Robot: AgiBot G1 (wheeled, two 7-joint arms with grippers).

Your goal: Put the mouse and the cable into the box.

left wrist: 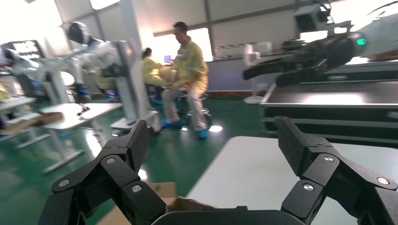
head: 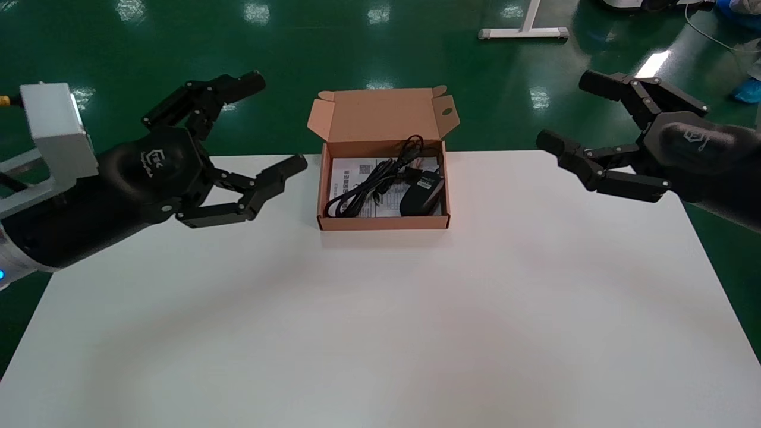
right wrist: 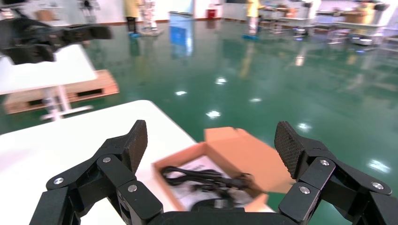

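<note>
Open cardboard box on worktop: mouse and coiled cable inside; left gripper and right gripper flank it, jaws spread, empty; packing apparently complete, only withdrawal left.

Table: you had a white rectangular table spread out before you.
Lying on it: a brown cardboard box rested directly on the top, flat on its base.
Box position: you had it at the far edge, roughly midway between your left and right sides.
Box state: its lid stood open, tilted back beyond the table's far edge.
</note>
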